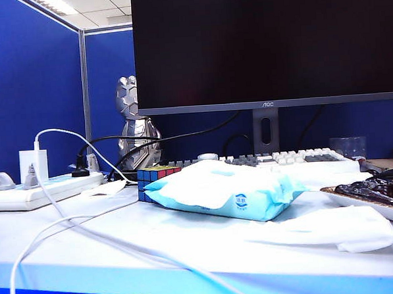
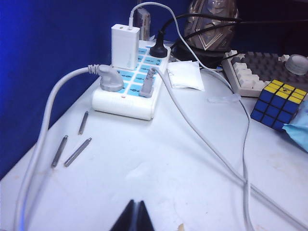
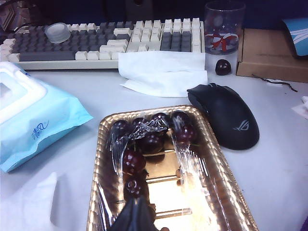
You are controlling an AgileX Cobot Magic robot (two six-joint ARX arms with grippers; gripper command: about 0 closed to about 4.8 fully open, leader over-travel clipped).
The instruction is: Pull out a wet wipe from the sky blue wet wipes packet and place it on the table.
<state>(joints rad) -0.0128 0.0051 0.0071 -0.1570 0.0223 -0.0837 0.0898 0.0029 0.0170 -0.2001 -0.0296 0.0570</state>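
One wet wipe (image 1: 332, 229) before one wet wipes packet (image 1: 222, 190); left hand (image 2: 135, 216), right hand (image 3: 136, 214) both pressed together

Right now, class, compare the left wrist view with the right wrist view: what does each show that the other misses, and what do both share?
Only the left wrist view shows the power strip, the puzzle cube, three metal rods and the shut left gripper.

Only the right wrist view shows the gold tray of dark fruit, the black mouse, a glass, a white tissue and the shut right gripper.

Both show the keyboard, the table and the blue wet wipes packet.
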